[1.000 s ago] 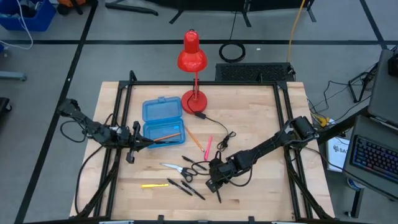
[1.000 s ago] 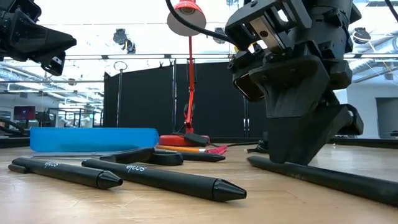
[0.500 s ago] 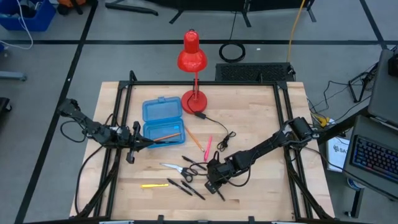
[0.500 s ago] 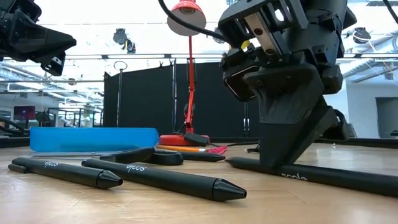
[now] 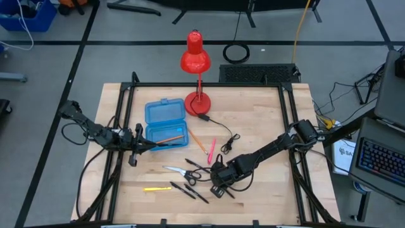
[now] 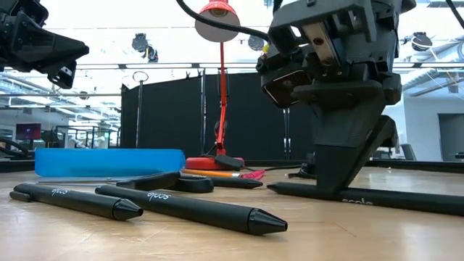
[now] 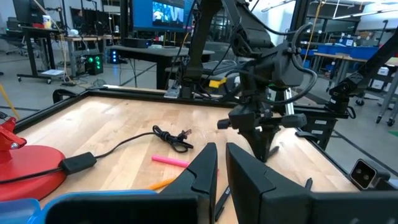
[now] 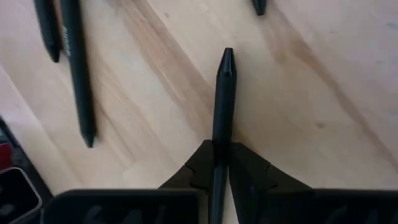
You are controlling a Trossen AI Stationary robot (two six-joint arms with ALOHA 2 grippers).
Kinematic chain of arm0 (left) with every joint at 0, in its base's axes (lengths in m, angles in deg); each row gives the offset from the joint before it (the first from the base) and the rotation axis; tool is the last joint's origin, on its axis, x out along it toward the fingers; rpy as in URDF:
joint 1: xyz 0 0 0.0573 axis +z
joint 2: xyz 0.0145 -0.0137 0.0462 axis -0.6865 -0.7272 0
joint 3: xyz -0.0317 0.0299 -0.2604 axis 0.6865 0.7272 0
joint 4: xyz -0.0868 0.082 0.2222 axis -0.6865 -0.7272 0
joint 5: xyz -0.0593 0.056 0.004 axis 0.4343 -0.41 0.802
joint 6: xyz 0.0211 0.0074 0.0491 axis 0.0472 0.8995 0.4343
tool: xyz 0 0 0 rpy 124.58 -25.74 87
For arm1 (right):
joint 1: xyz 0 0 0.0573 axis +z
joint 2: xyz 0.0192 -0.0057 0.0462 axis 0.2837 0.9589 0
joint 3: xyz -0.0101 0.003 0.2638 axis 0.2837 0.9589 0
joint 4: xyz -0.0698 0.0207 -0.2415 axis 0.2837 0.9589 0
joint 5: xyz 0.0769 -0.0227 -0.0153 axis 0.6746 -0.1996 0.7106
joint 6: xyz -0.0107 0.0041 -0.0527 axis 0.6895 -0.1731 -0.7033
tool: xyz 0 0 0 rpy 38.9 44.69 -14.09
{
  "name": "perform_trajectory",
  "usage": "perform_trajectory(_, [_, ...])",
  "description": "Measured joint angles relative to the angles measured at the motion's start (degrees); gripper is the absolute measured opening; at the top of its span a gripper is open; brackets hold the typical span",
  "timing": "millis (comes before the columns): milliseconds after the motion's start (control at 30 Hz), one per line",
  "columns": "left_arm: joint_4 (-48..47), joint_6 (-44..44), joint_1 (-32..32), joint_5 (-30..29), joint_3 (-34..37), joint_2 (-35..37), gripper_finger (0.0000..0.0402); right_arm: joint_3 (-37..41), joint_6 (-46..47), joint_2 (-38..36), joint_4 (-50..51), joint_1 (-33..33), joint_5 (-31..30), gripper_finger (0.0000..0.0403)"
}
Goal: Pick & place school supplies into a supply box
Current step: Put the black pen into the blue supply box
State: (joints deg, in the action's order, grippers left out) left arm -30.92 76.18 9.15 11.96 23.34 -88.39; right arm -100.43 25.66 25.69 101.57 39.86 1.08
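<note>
The right end effector (image 8: 221,163) was clenched on a black pen (image 8: 222,99) lying flat on the counter (image 5: 266,114) — its long axis running forward between the fingers. The blue pencil case (image 5: 166,123) lay far across, beside the shut left end effector (image 5: 140,144).

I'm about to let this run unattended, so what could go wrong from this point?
The right gripper is shut on a black pen near one end, so the long free end may tilt or slip out during the lift. Two more black pens lie close beside it and could get knocked. The supply box already holds a pencil, with the left gripper at its edge, crowding the drop.
</note>
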Motion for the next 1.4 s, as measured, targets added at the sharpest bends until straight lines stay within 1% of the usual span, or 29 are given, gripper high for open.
perform_trajectory(133, [-0.27,-0.03,-0.01,-0.01,0.0,0.0,0.0037,-0.03,-1.13,-0.06,1.74,-0.03,-0.48,0.0023])
perform_trajectory(400, [-0.43,-0.11,0.0,-0.02,0.0,0.0,0.0037,-0.04,-0.65,-0.39,10.08,-0.12,-2.9,0.0023])
perform_trajectory(467, [-0.43,-0.15,0.0,-0.04,0.0,0.0,0.0037,-0.02,-1.05,-0.39,9.53,-0.13,-2.88,0.0024])
perform_trajectory(600, [-0.43,-0.14,0.0,-0.1,0.0,0.0,0.0037,0.17,-2.81,-0.36,5.03,-0.11,-2.72,0.003])
perform_trajectory(733, [-0.43,-0.13,0.0,-0.13,0.0,0.0,0.0037,0.11,-2.23,-0.31,6.38,-0.14,-4.12,0.0011])
perform_trajectory(1000, [-0.5,-0.13,-0.01,-0.11,0.0,0.0,0.0037,0.11,-3.62,-0.67,5.21,-0.24,-4.58,0.0009])
perform_trajectory(1167, [-0.89,-0.15,-0.01,-0.11,0.0,0.0,0.0037,0.11,-5.07,-2.55,3.64,-0.36,-6.72,0.0008])
perform_trajectory(1333, [-0.95,-0.17,0.01,-0.11,0.0,0.0,0.0037,0.11,-7.37,-4.86,1.7,-0.68,-10.92,0.0003])
perform_trajectory(1400, [-0.95,-0.17,-0.01,-0.11,0.0,0.0,0.0037,0.26,-8.43,-5.15,1.04,-1.18,-12.07,0.0006])
